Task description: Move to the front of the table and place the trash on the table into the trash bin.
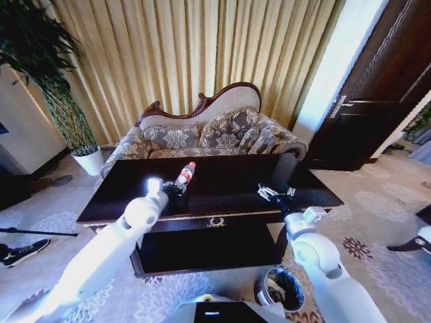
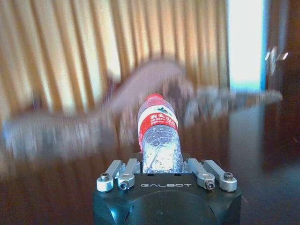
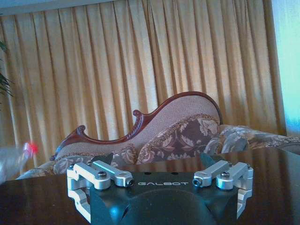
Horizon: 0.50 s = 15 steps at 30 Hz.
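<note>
the left gripper (image 2: pixel 161 180) is closed around the lower body of the clear plastic bottle with the red cap and red-white label (image 2: pixel 158 136) — the bottle stands between its linkages, tilted a little away from the wrist. seen from the head, this gripper (image 1: pixel 168 190) and the bottle (image 1: pixel 184 174) are over the large dark mahogany table with gold edge trim (image 1: pixel 229 176), left of the table's middle. whether the bottle's base is touching the tabletop or is already lifted i cannot tell.

the right gripper (image 3: pixel 159 164) hangs just above the table with its fingers spread wide and nothing between them; from the head it (image 1: pixel 275 192) sits over the table's right part, near the front edge.

the small round dark trash bin with a silvery rim (image 1: pixel 281 288) stands on the carpet in front of the table's right front corner, by the right arm.

as for progress — the robot is already at the table's front and the bottle is grasped, so carrying it to the bin and dropping it in remains. i cannot make out other scraps on the table. the floral sofa with a carved back (image 1: pixel 209 131) stands behind the table.
</note>
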Tool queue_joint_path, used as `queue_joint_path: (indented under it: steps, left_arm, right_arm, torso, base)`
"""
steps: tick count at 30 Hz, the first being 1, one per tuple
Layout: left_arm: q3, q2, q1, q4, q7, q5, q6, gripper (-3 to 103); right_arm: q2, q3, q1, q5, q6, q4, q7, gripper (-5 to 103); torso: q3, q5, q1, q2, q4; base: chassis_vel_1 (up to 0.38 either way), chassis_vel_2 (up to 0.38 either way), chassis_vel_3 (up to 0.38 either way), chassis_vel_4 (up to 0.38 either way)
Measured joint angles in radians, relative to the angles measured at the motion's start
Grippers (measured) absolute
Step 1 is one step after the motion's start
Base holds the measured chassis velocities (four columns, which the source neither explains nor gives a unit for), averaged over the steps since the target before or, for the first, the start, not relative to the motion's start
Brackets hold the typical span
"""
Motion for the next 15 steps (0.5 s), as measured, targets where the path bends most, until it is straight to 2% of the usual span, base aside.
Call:
queue_joint_path:
  steps: [1, 2, 3, 5, 7, 8, 10, 11, 12, 13, 14, 15]
  left_arm:
    - [-0.006, 0.0, 0.003, 0.021, 0.035, 0.084, -0.07, 34]
    - [-0.02, -0.002, 0.003, 0.053, 0.086, 0.197, -0.169, 34]
    - [-0.02, -0.002, 0.003, 0.053, 0.086, 0.197, -0.169, 34]
    - [-0.037, -0.004, -0.01, 0.117, 0.145, 0.371, -0.353, 34]
    - [-0.042, -0.006, -0.036, 0.186, 0.162, 0.557, -0.534, 34]
    - [-0.042, -0.006, -0.036, 0.186, 0.162, 0.557, -0.534, 34]
    - [-0.041, -0.015, -0.063, 0.24, 0.157, 0.707, -0.662, 34]
    - [-0.037, -0.024, -0.079, 0.263, 0.142, 0.778, -0.725, 34]
    - [-0.032, -0.03, -0.091, 0.274, 0.129, 0.82, -0.761, 34]
    - [-0.019, -0.041, -0.112, 0.286, 0.109, 0.873, -0.811, 34]
    - [-0.019, -0.041, -0.112, 0.286, 0.109, 0.873, -0.811, 34]
    - [-0.005, -0.049, -0.13, 0.289, 0.095, 0.9, -0.836, 34]
  right_arm:
    - [-0.001, -0.002, 0.0, 0.003, 0.0, 0.005, 0.0, 100]
    - [-0.002, -0.006, 0.0, 0.004, 0.0, 0.013, 0.0, 100]
    - [-0.002, -0.006, 0.0, 0.004, 0.0, 0.013, 0.0, 100]
    - [-0.011, -0.018, 0.001, 0.023, 0.0, 0.021, -0.004, 100]
    - [-0.027, -0.04, 0.021, 0.102, -0.005, 0.032, -0.015, 100]
    - [-0.027, -0.04, 0.021, 0.102, -0.005, 0.032, -0.015, 100]
    - [-0.043, -0.062, 0.057, 0.219, -0.023, 0.033, -0.033, 100]
    - [-0.051, -0.081, 0.087, 0.309, -0.03, 0.032, -0.036, 100]
    - [-0.054, -0.092, 0.105, 0.356, -0.033, 0.031, -0.035, 100]
    - [-0.06, -0.116, 0.146, 0.452, -0.038, 0.027, -0.029, 100]
    - [-0.06, -0.116, 0.146, 0.452, -0.038, 0.027, -0.029, 100]
    - [-0.06, -0.134, 0.182, 0.523, -0.041, 0.022, -0.023, 100]
  torso:
    - [0.0, -0.0002, 0.0, 0.0, 0.0001]
    - [0.0, -0.0002, 0.0, 0.0, 0.0001]
    - [0.0, -0.0002, 0.0, 0.0, 0.0001]
    - [0.0, -0.0003, 0.0, 0.0, 0.0]
    - [0.0, 0.0001, 0.0, 0.0, -0.0003]
    - [0.0, 0.0001, 0.0, 0.0, -0.0003]
    - [0.0, 0.0, 0.0, 0.0, -0.0001]
    - [0.0, -0.0001, 0.0, 0.0, 0.0001]
    - [0.0, -0.0001, 0.0, 0.0, 0.0001]
    - [0.0, -0.0003, 0.0, 0.0, 0.0001]
    - [0.0, -0.0003, 0.0, 0.0, 0.0001]
    - [0.0, -0.0001, 0.0, 0.0, 0.0]
  base:
    - [0.0, 0.0, 0.0, 0.0]
    - [0.0, 0.0, 0.0, 0.0]
    - [0.0, 0.0, 0.0, 0.0]
    - [0.0, 0.0, 0.0, 0.0]
    - [0.0, 0.0, 0.0, 0.0]
    - [0.0, 0.0, 0.0, 0.0]
    - [0.0, 0.0, 0.0, 0.0]
    - [0.0, 0.0, 0.0, 0.0]
    - [0.0, 0.0, 0.0, 0.0]
    - [0.0, 0.0, 0.0, 0.0]
    - [0.0, 0.0, 0.0, 0.0]
    - [0.0, 0.0, 0.0, 0.0]
